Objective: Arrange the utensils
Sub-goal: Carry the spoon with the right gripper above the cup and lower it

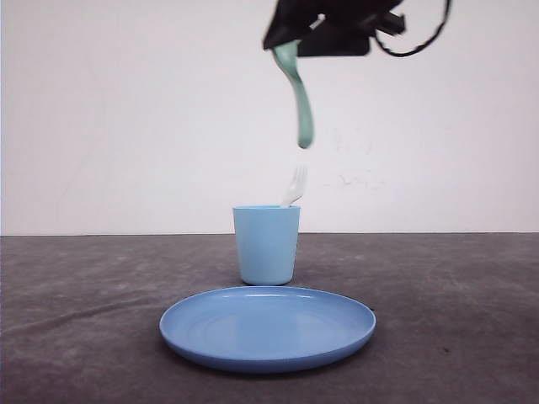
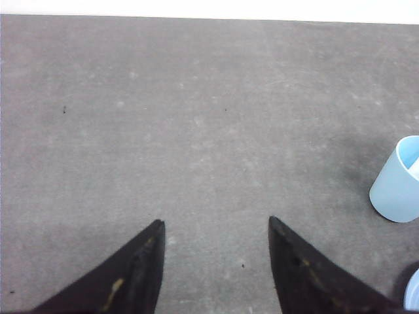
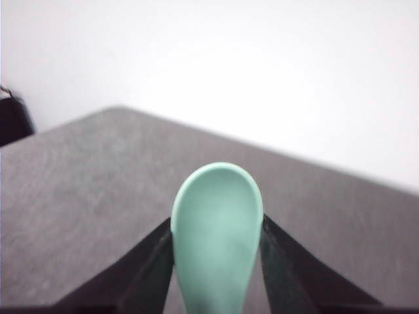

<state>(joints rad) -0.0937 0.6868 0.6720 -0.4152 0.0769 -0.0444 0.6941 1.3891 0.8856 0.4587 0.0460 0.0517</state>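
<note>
High above the light blue cup (image 1: 266, 244), my right gripper (image 1: 290, 46) is shut on the mint-green spoon (image 1: 301, 105), which hangs down with its handle lowest. Seen from the right wrist, the spoon's bowl (image 3: 217, 222) reaches past the right gripper (image 3: 217, 226) with a dark finger on each side. The white fork (image 1: 295, 187) stands in the cup, tines up, just below the spoon's handle. My left gripper (image 2: 216, 222) is open over bare tabletop, with the cup (image 2: 396, 183) off to one side of it.
A round blue plate (image 1: 268, 328) lies in front of the cup, near the table's front. Its rim (image 2: 412, 294) shows at the edge of the left wrist view. Dark grey tabletop (image 1: 93, 286) stretches to both sides, with a white wall behind.
</note>
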